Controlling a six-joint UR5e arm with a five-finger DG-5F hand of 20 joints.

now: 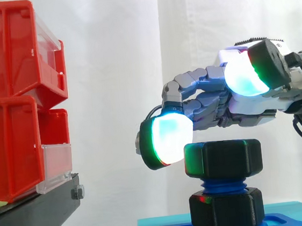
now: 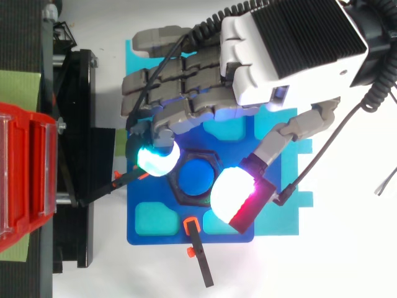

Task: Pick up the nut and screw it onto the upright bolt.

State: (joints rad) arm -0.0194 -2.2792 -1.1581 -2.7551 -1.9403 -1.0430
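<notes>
Side view: hand point(image 1: 215, 106) by the nut point(image 1: 223, 159) seated atop the bolt point(image 1: 223, 183).

Two stacked red bins point(image 1: 6, 101) with clear front panels point(image 1: 57, 168) stand on a black stand point(image 1: 32, 217), before a white curtain point(image 1: 114, 68). A blue fixture plate point(image 2: 167, 233) lies beside the stand. An orange-tipped black clamp point(image 2: 198, 261) sits at the plate's edge.

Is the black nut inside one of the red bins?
No, the black nut sits on top of the blue bolt, well apart from the red bins.
</notes>
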